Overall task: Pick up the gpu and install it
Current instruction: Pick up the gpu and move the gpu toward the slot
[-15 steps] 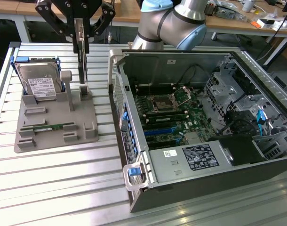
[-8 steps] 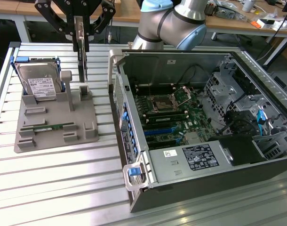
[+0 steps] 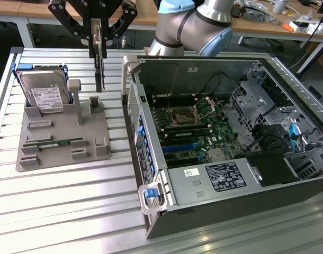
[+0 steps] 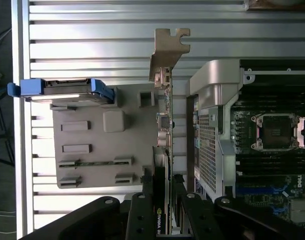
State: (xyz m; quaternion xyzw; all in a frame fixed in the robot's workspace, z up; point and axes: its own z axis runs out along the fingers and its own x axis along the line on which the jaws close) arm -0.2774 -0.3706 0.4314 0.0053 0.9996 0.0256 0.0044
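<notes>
The gripper [image 3: 98, 38] is cut off by the exterior view's top edge. The upper end of the gpu [image 3: 100, 66] is hidden between its fingers. Below and beside the gripper, the print on the hard drive [image 3: 45, 96] label is too small to read. Farther from the gripper, the computer case [image 3: 204, 217] runs past the edge.

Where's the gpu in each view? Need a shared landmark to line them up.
Exterior view: gpu hangs edge-on in the gripper, above the gray tray, on the exterior view's left of the open case.
Wrist view: gpu runs out from the gripper, between tray and case.
Shared landmark: the hard drive on the tray.
</notes>
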